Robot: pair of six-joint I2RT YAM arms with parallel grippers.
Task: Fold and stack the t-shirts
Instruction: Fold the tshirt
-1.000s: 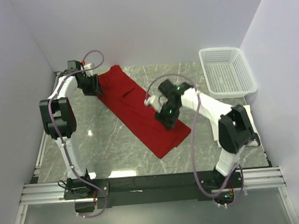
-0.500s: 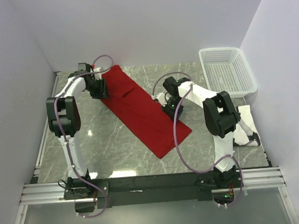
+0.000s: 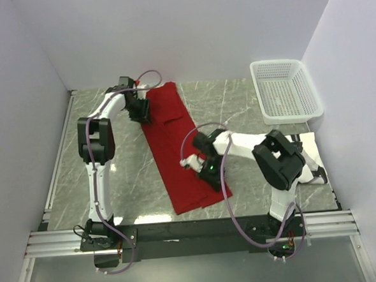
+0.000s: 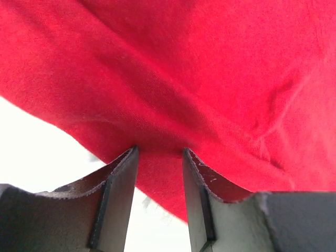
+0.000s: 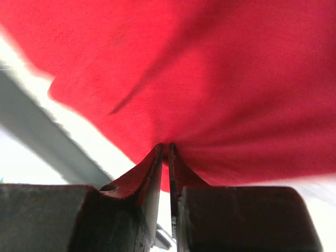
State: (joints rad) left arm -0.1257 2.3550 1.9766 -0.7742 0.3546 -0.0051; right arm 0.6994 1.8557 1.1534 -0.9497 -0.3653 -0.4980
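The red t-shirt [image 3: 175,142] lies folded into a long strip on the marble table, running from the far middle toward the near edge. My left gripper [image 3: 141,110] is at the strip's far left edge. In the left wrist view its jaws [image 4: 157,151] stand narrowly apart with red fabric [image 4: 210,79] lying beneath them. My right gripper [image 3: 209,170] is at the strip's lower right edge. In the right wrist view it [image 5: 164,146] is pinched shut on the red fabric [image 5: 210,79]. The white folded t-shirt [image 3: 311,145] lies at the right, partly hidden by the right arm.
A white plastic mesh basket [image 3: 286,90] stands at the back right corner. White walls close in the table on the left, back and right. Bare marble [image 3: 120,177] shows left of the shirt.
Both grippers moved with the shirt: the left one right along the back, the right one nearer. The strip turned from a diagonal to almost straight front to back.
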